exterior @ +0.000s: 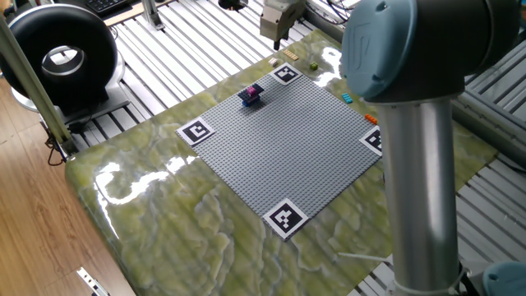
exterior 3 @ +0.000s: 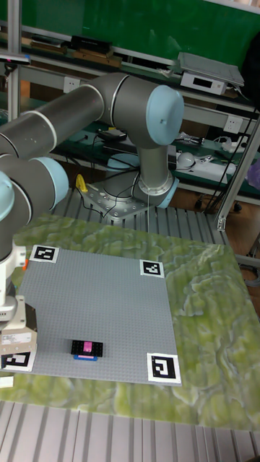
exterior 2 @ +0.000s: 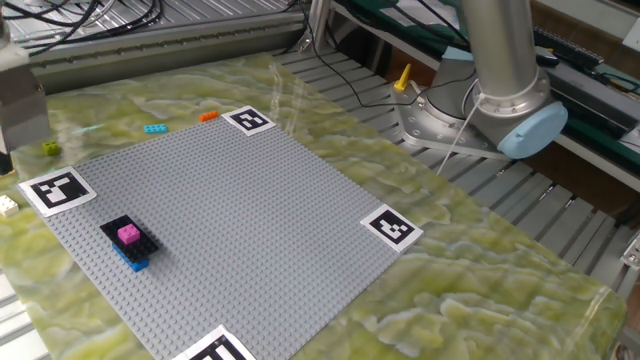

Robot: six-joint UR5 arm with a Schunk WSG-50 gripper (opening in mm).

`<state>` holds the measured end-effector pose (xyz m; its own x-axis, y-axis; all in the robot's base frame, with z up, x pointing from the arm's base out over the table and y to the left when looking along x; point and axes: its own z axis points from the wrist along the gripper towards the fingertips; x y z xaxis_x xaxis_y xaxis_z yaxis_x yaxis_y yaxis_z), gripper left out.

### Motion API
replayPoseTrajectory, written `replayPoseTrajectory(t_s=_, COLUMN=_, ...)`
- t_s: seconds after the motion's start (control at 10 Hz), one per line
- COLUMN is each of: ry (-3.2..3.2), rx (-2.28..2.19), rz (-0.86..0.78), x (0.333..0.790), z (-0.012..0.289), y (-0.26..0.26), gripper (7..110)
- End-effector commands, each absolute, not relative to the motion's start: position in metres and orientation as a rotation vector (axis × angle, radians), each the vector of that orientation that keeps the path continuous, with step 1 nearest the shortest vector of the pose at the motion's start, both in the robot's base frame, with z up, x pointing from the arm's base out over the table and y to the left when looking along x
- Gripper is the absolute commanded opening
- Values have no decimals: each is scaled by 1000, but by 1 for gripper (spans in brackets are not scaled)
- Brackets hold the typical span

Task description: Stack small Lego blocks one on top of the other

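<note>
A short stack of small Lego blocks (exterior: 251, 94) stands on the grey baseplate (exterior: 288, 148) near its far corner, with a magenta block (exterior 2: 128, 234) on a black one and a dark blue one (exterior 2: 136, 263) underneath. Loose blocks lie on the table past the plate: green (exterior 2: 50, 148), cyan (exterior 2: 155, 128), orange (exterior 2: 208, 116) and pale tan (exterior 2: 8, 205). My gripper (exterior: 277, 41) hangs over the table edge by the tan blocks (exterior: 274, 60), fingers pointing down. Its grey housing (exterior 2: 22, 100) fills the left edge of the other fixed view. The gap between the fingers does not show.
Black-and-white marker tags (exterior: 285, 218) sit at the baseplate's corners. The arm's thick column (exterior: 419, 181) blocks the right side of one fixed view. A black round device (exterior: 62, 53) stands on the slatted bench to the left, and the arm's base (exterior 2: 480, 110) stands beyond the table.
</note>
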<state>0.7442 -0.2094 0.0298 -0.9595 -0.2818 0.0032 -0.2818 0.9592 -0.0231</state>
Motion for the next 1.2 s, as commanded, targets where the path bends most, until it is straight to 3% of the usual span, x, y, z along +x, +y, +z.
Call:
replayPoseTrajectory(t_s=0.0, ry=3128, rx=-406, rz=-31, x=744, z=28, y=-203, gripper=22)
replayPoseTrajectory(t_s=0.2, ry=3100, rx=-408, rz=5, x=757, z=19, y=-191, gripper=22)
replayPoseTrajectory(t_s=0.3, ry=3086, rx=-413, rz=17, x=763, z=15, y=-187, gripper=44)
replayPoseTrajectory(t_s=0.6, ry=3077, rx=-418, rz=70, x=769, z=14, y=-173, gripper=44)
replayPoseTrajectory(t_s=1.1, ry=3088, rx=-406, rz=0, x=766, z=4, y=-188, gripper=44)
